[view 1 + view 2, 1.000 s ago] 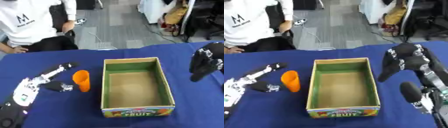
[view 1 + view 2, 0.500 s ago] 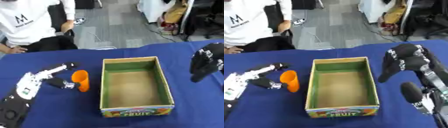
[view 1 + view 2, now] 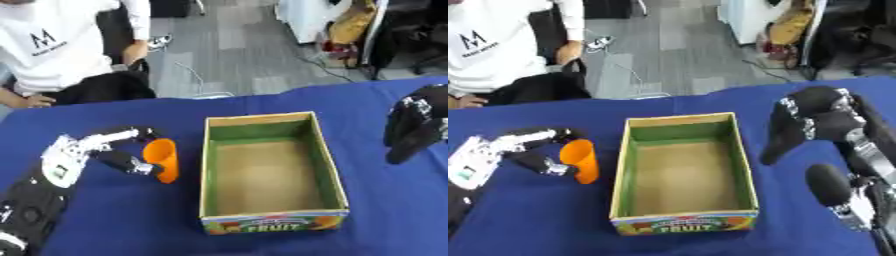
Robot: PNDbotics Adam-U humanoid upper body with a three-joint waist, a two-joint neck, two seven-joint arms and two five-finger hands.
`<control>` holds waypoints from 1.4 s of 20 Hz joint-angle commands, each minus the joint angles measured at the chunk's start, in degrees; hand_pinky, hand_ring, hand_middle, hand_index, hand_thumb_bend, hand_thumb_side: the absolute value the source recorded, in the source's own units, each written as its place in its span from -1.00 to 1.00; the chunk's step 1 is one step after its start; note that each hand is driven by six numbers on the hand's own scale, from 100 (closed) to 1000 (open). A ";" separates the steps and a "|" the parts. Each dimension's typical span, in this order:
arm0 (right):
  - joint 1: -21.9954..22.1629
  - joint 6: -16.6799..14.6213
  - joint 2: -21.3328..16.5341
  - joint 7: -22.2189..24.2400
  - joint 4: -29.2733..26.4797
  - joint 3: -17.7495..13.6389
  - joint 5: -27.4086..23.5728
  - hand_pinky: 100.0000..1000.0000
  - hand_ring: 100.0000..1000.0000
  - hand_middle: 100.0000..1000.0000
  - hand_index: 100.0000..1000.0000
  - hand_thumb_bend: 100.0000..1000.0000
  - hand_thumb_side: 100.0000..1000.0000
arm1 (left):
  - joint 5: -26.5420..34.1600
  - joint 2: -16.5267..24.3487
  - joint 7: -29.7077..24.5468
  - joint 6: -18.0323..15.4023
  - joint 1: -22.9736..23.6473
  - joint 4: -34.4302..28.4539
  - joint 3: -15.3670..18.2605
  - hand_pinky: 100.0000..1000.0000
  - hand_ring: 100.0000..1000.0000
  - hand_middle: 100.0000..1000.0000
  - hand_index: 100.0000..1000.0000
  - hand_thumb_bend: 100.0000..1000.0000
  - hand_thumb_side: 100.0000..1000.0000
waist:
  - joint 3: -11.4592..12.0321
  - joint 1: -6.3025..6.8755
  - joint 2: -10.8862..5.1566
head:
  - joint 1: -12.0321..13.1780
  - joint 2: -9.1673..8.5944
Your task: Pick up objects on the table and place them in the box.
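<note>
An orange cup-shaped object (image 3: 163,159) stands upright on the blue table, just left of the open cardboard fruit box (image 3: 267,171), which holds nothing. My left hand (image 3: 86,152) is at the cup's left side. Its fingers reach past the cup's top rim and its thumb lies low against the cup's near side, so the cup sits between them. The fingers are only slightly curled. My right hand (image 3: 808,120) hangs to the right of the box with fingers bent downward, holding nothing.
The blue cloth covers the table (image 3: 105,220). A person in a white shirt (image 3: 52,47) sits beyond the far left edge. A black rounded part of my right arm (image 3: 829,185) shows at the lower right.
My left hand has slid right and forward to the orange cup, fingers and thumb now on either side of it. The right hand stays put.
</note>
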 commanded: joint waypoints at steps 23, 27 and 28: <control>-1.72 -4.84 -0.78 5.75 -0.89 -0.22 -0.30 -1.00 -0.43 -0.40 -0.02 -0.92 0.96 | -2.16 3.07 -9.76 1.94 -4.02 1.07 -0.03 1.00 1.00 1.00 1.00 1.00 -0.34 | -0.68 0.74 -0.48 | 1.23 -0.28; -1.72 -4.86 -0.84 5.75 -0.89 -0.19 -0.32 -1.00 -0.43 -0.40 -0.03 -0.92 0.95 | -2.11 2.79 -11.60 2.11 -4.02 0.70 -0.52 1.00 1.00 1.00 1.00 1.00 -0.33 | -0.62 0.77 -0.55 | 1.20 -0.23; -1.74 -4.87 -0.84 5.76 -0.89 -0.18 -0.33 -1.00 -0.43 -0.40 -0.03 -0.92 0.95 | -2.11 2.70 -11.92 2.12 -4.01 0.62 -0.62 1.00 1.00 1.00 1.00 1.00 -0.33 | -0.61 0.78 -0.56 | 1.20 -0.25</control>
